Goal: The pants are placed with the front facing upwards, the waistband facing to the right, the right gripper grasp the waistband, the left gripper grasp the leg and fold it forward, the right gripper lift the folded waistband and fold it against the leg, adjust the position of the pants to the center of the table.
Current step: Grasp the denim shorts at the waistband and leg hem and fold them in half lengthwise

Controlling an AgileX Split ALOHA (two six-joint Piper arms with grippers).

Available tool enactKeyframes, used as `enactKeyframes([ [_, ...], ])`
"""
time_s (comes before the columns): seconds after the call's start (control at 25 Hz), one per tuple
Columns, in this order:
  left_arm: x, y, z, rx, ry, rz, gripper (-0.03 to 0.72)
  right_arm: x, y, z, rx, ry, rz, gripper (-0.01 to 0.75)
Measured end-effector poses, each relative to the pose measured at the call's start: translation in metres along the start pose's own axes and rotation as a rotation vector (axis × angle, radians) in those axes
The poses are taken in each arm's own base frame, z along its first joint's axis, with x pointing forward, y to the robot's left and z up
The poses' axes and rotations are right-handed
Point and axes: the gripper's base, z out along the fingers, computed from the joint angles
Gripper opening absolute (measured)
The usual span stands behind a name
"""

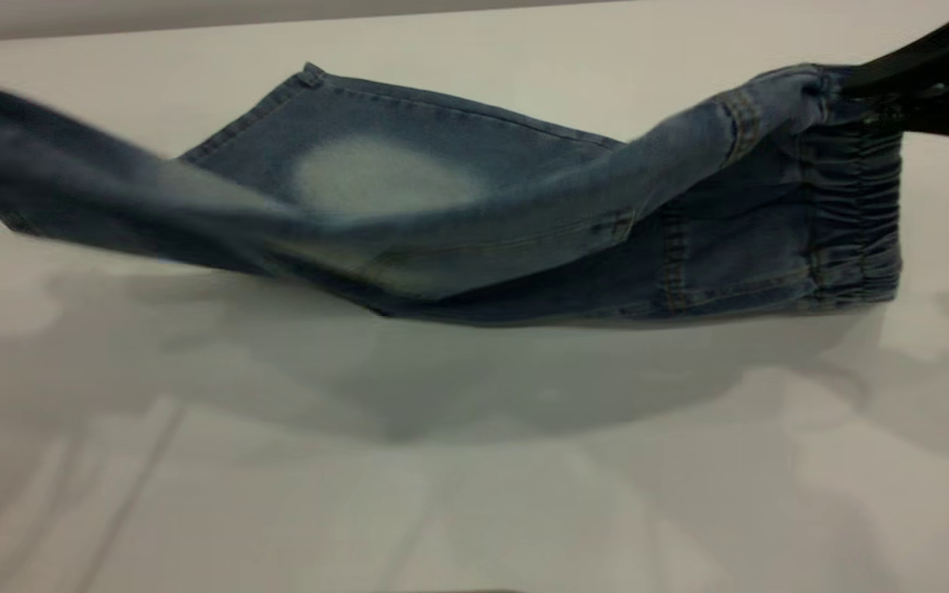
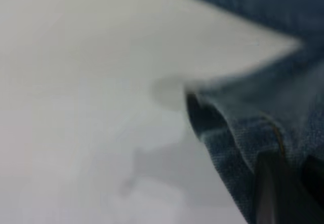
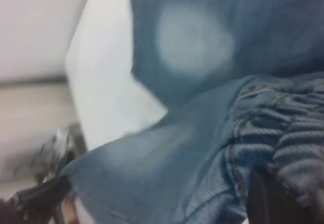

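Observation:
The blue denim pants (image 1: 441, 222) hang stretched above the white table (image 1: 474, 494). One leg (image 1: 71, 189) is raised at the far left, where my left gripper (image 2: 288, 183) is shut on its hem; only a dark finger (image 2: 271, 193) shows against the cloth. The other leg, with a pale oval patch (image 1: 384, 177), lies flat behind. At the upper right my right gripper (image 1: 878, 95) is shut on the ruffled waistband (image 1: 853, 214), lifting its top corner. In the right wrist view the waistband (image 3: 298, 133) bunches over a black finger (image 3: 268, 198).
A wide shadow lies on the table under the lifted pants. The table's far edge (image 1: 277, 21) runs along the back. The left gripper (image 3: 35, 198) shows far off in the right wrist view, beyond the raised leg.

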Motion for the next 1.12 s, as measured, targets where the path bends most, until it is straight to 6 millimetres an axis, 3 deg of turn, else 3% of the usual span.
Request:
enactKeyframes([
  [0.24,-0.040,0.009,0.048,-0.009,-0.047,0.000,0.043,-0.008,-0.010,-0.001,0.107,-0.090,0.161,0.054],
  [0.56,-0.072,0.004,0.103,0.011,-0.036,0.023,0.043,-0.018,-0.013,-0.002,0.162,-0.185,0.338,0.054],
  [0.88,-0.107,-0.021,0.137,0.040,-0.083,0.085,0.043,-0.041,-0.003,-0.001,0.180,-0.291,0.354,0.057],
  [1.12,-0.119,-0.033,0.157,0.054,-0.092,0.109,0.043,-0.047,-0.029,0.016,0.263,-0.258,0.459,0.057],
])
